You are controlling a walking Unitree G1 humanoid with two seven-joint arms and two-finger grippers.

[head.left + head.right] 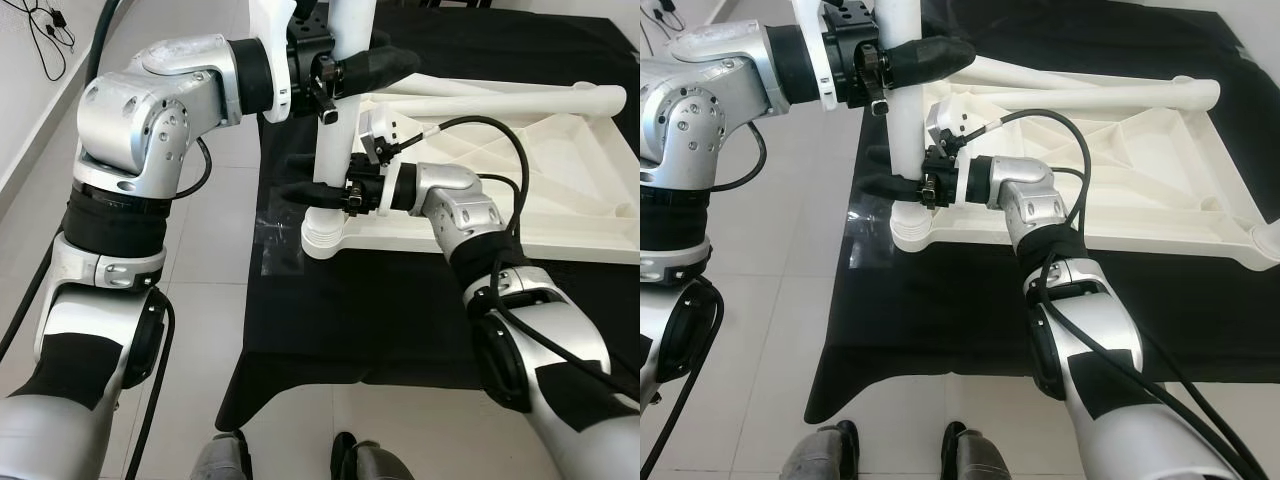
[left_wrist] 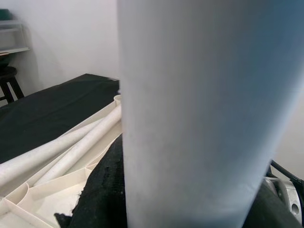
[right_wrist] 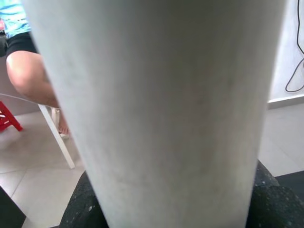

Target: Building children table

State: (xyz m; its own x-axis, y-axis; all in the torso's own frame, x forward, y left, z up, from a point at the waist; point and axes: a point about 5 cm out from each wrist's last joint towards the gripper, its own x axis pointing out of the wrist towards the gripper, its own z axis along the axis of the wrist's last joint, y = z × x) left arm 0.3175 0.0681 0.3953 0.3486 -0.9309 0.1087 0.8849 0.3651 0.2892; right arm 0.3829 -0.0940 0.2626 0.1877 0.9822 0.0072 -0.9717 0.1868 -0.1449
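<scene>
Seating the upright white leg [image 1: 338,130] into the corner socket [image 1: 322,238] of the upturned tabletop [image 1: 560,170] is the step I am judging to be in hand. In the left eye view, I am seeing the left gripper [image 1: 345,70] clamped high on the leg and the right gripper [image 1: 318,193] clamped low, just above the socket. In the right eye view, two loose legs [image 1: 1110,95] are lying across the tabletop on the black cloth [image 1: 940,320]. Both wrist views are showing the leg tight between black fingers [image 2: 102,190]. I am advising: keep the leg vertical, press straight down, and avoid tilting at the socket.
</scene>
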